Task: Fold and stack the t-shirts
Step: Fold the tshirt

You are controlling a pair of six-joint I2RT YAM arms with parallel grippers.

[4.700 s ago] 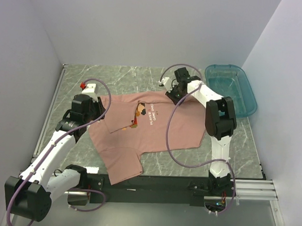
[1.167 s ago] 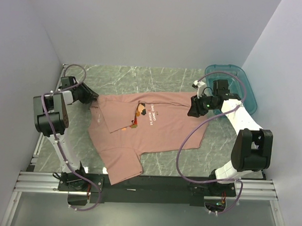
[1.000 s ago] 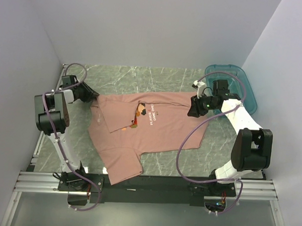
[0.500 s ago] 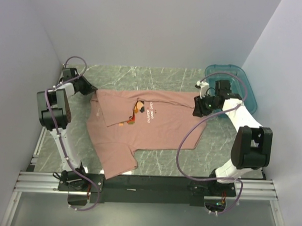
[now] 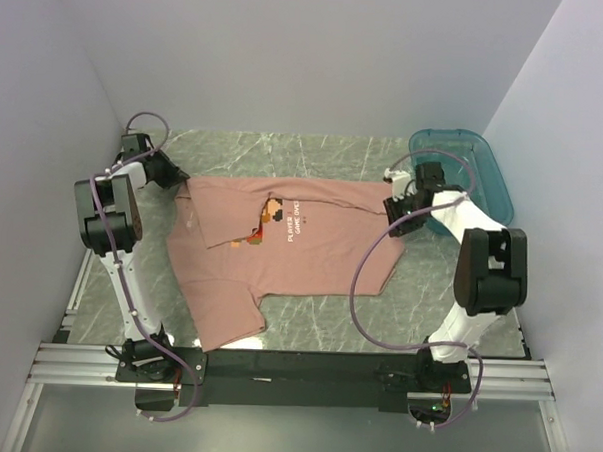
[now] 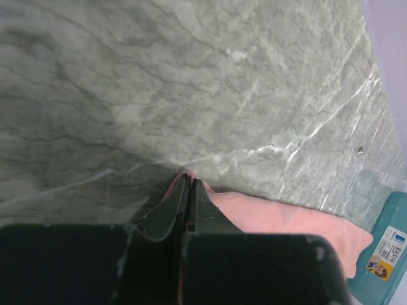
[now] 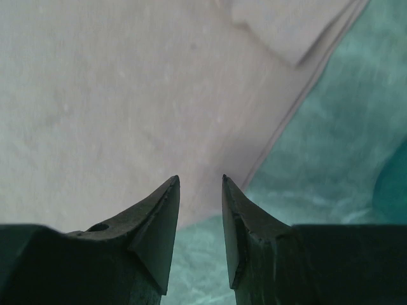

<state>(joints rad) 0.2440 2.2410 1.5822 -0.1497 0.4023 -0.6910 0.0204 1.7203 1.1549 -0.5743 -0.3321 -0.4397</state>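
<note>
One salmon-pink t-shirt [image 5: 310, 251] lies spread on the marble table, print side up, with one sleeve hanging toward the near edge. My left gripper [image 5: 181, 184] is at the shirt's far left corner. In the left wrist view its jaws [image 6: 190, 182] are shut, with a fold of pink cloth [image 6: 280, 216] pinched at the tips. My right gripper [image 5: 393, 218] sits low over the shirt's right edge. In the right wrist view it [image 7: 200, 181] is open, and the cloth [image 7: 127, 95] and its hem lie just beyond the tips, with nothing between them.
A teal plastic tub [image 5: 484, 179] stands at the back right, just beyond my right arm, and its corner [image 6: 388, 254] shows in the left wrist view. Grey walls close in the table [image 5: 315, 152] at the back and both sides.
My left gripper closed on the shirt's left corner and pulled it back and left. The whole shirt slid that way and flattened. My right gripper moved right and toward the near edge and stayed open.
</note>
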